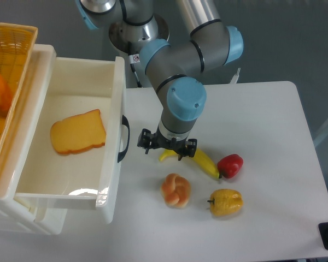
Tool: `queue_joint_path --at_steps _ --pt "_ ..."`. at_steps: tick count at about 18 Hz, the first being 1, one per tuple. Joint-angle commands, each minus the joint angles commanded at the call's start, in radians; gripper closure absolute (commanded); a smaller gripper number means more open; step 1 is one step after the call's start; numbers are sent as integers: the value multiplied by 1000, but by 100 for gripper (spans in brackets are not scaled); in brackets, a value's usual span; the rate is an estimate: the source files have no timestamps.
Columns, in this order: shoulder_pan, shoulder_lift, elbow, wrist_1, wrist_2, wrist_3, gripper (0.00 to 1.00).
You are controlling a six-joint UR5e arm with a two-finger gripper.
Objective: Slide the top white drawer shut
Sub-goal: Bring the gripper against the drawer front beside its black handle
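The top white drawer (117, 82) stands pulled out to the right of its cabinet, and a slice of toast (77, 132) lies inside it. Its black curved handle (124, 139) is on the front wall, facing the table. My gripper (167, 151) points down just right of the handle, a short gap away and not touching it. Its fingers (146, 147) are spread and hold nothing. It hovers over the left end of a yellow banana (203, 161).
A yellow wicker basket (11, 49) with orange items sits on the cabinet at the far left. A red pepper (230, 165), a yellow pepper (226, 202) and a bread roll (176, 190) lie on the white table (262, 120) right of the drawer.
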Motion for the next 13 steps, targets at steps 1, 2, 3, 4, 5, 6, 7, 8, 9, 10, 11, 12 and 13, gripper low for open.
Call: queue_joint_path --at_steps 1,2,3,4,5,6,7,8,9,10,11,12,13 --pt "-2 0 0 0 0 0 0" --pt "-2 0 0 0 0 0 0" --pt "-3 0 2 0 -2 0 0" --pt "-5 1 2 0 -5 0 0" --pt "-6 2 2 -3 -5 0 0" --pt "-11 2 3 -6 -5 0 0" --pt "-12 2 3 -6 -5 0 0" --pt "-12 2 3 -6 -6 2 0" --pt "-18 2 5 -6 -8 2 0" --pt "-21 2 5 -6 -8 2 0" --pt "-21 2 5 -6 -8 2 0" --pt "-23 0 5 -6 -8 2 0" --pt "-23 1 5 -6 -8 2 0"
